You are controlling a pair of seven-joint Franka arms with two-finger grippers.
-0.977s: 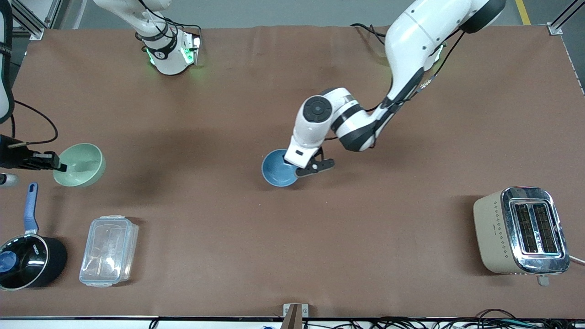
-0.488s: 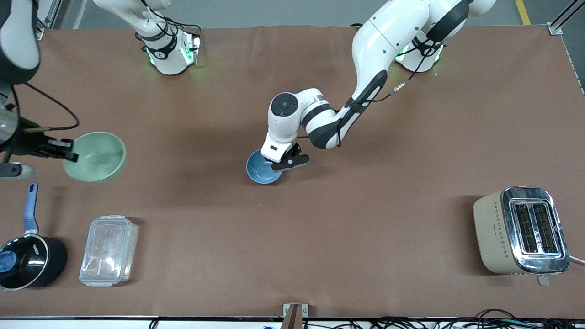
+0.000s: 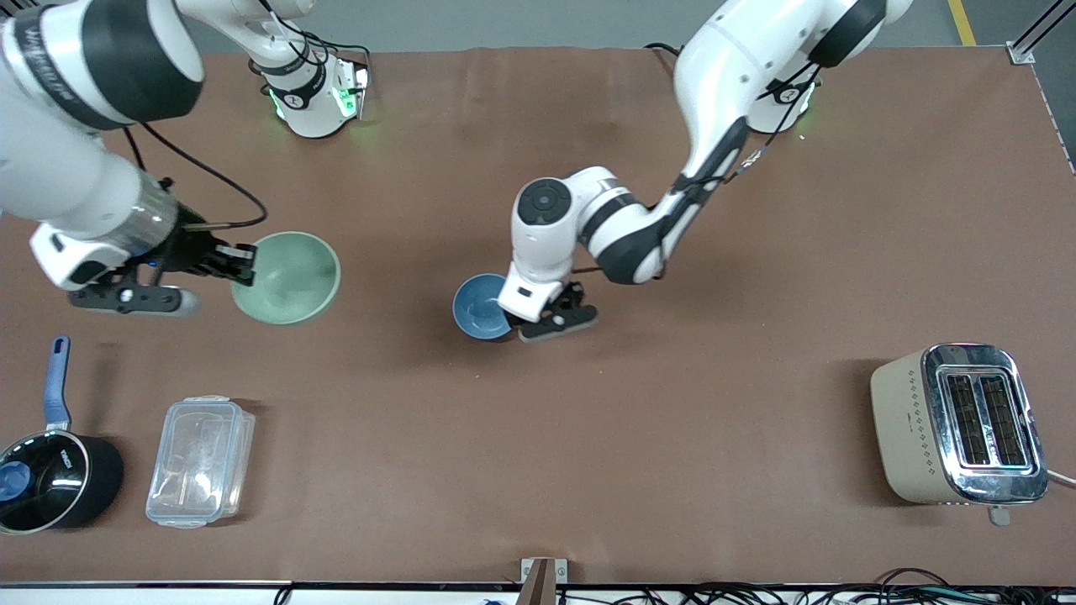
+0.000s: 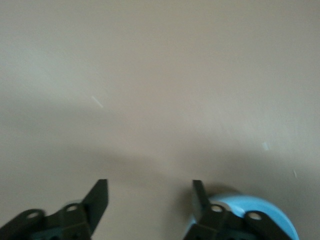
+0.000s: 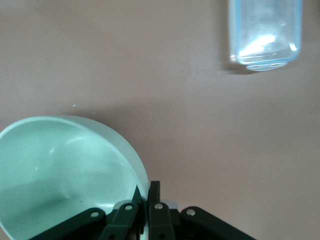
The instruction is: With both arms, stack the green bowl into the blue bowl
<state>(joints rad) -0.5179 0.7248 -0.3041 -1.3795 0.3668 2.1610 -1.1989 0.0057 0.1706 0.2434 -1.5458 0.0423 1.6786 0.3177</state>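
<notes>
Two bowls [image 3: 287, 277], one saucepan [image 3: 50, 481], one clear container [image 3: 200, 461], one toaster [image 3: 958, 424].

Colours and patterns. Table cover [image 3: 538, 437]: plain reddish brown. Green bowl [image 3: 290, 279]: pale mint, plain and glossy. Blue bowl [image 3: 477, 307]: sky blue inside. Arms: white shells with black joint bands; both the right gripper [image 3: 244, 263] and left gripper [image 3: 551, 323] black. Toaster [image 3: 958, 424]: beige body with a dotted diamond pattern and a chrome top. Saucepan [image 3: 50, 481]: black, its blue handle pointing to 12 o'clock. Food box [image 3: 200, 461]: clear, colourless plastic. Arm bases: green lights.
</notes>
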